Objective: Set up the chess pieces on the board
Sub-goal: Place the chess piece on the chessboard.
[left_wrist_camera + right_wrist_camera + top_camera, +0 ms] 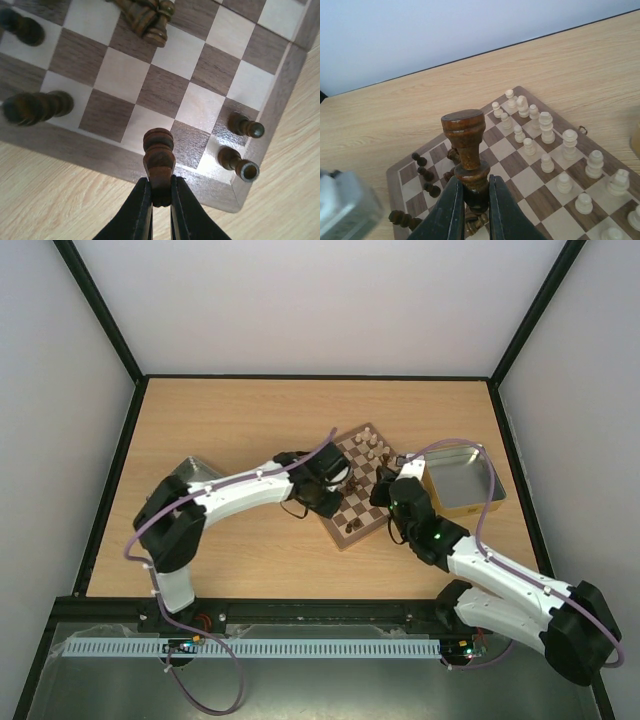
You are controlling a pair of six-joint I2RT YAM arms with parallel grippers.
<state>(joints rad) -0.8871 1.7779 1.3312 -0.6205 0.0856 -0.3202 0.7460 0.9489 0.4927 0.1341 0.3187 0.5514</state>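
Showing the small square wooden chessboard [358, 508] with dark brown and light tan squares, set cornerwise near the middle of the light wooden tabletop [240, 420], somewhat toward its right edge. Cream-white turned pieces [547, 127] stand in two rows on the half of the board facing the far edge. Dark brown pawns [425, 173] stand on the half facing the near edge, and a heap of toppled dark pieces [145, 17] lies on inner squares.

The left gripper [160, 187] is clenched on the head of a dark brown piece [159, 152] at the board's rim; whether the piece touches the wood cannot be told. A dark pawn and a dark rook stand at the nearby board corner.

The right gripper [472, 190] grasps a dark brown flat-topped piece [464, 140] by its foot, roughly upright above the board.

An open gold-rimmed rectangular tin [465, 508] lies just beside the board toward the right edge. A grey metal tin [195, 472] lies near the left edge, partly hidden by the left arm.
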